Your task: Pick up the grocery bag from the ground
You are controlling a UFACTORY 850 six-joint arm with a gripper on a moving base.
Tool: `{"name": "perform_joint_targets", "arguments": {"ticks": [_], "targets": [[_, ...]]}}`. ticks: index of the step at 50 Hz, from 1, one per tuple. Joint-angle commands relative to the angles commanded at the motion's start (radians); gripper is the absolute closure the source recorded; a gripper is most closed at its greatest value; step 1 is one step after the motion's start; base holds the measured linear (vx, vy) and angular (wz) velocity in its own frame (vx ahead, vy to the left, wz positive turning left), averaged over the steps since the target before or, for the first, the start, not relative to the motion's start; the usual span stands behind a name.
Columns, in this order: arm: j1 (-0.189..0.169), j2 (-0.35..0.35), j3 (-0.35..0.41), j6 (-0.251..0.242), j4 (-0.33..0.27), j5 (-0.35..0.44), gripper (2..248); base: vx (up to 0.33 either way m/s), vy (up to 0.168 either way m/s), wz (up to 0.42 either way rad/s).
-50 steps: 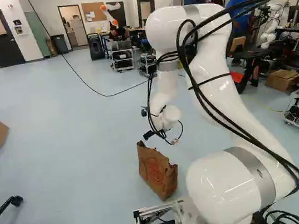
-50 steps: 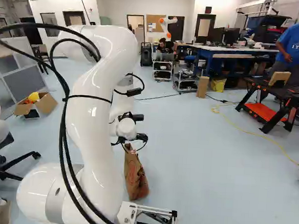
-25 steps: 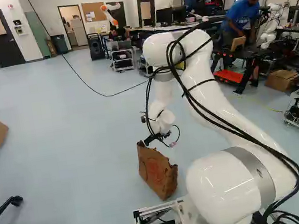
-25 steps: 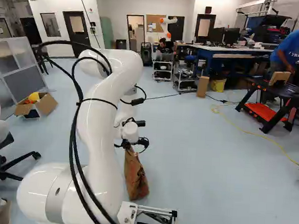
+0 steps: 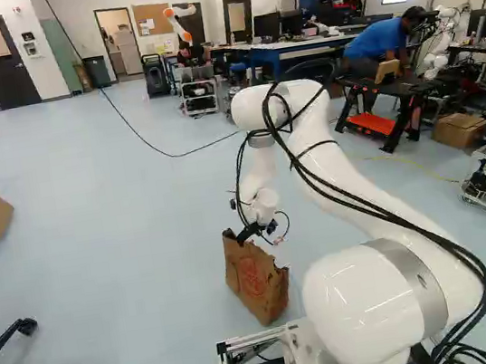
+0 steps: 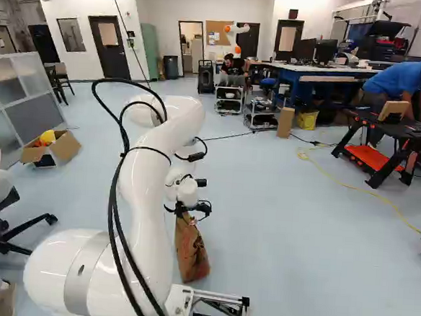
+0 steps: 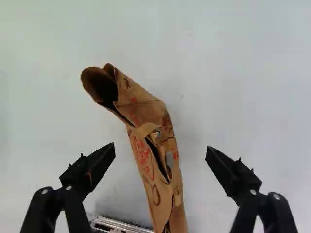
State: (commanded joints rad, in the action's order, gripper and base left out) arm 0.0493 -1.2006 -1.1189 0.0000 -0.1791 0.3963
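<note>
In the left base view the black gripper hangs right at the top edge of the brown paper grocery bag, which stands on the floor just ahead of the base. From the right base view, the gripper is over the top of the same bag. Looking along the wrist, the gripper has its two fingers wide open, one on each side of the bag. Its crumpled top runs between and beyond them, and neither finger touches it there.
The base's metal frame lies close beside the bag. An office chair stands at the left, near an open cardboard box. Farther off are a black and orange workbench, carts, tables and another robot.
My arm has lowered and reached forward, bringing the gripper down to the bag's top. The fingers' opening shows no clear change. The bag and the base have stayed put.
</note>
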Motion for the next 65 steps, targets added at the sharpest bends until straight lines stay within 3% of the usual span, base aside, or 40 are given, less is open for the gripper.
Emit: {"name": "perform_joint_targets", "arguments": {"ticks": [39,60,61,65], "targets": [[-0.003,-0.296,-0.303,0.0,0.0,-0.005,3,0.0,0.0,0.0],[-0.003,-0.318,-0.324,0.0,0.0,-0.005,11,0.0,0.0,0.0],[-0.003,-0.318,-0.324,0.0,0.0,-0.005,47,0.0,0.0,0.0],[-0.003,-0.318,-0.324,0.0,0.0,-0.005,47,0.0,0.0,0.0]]}}
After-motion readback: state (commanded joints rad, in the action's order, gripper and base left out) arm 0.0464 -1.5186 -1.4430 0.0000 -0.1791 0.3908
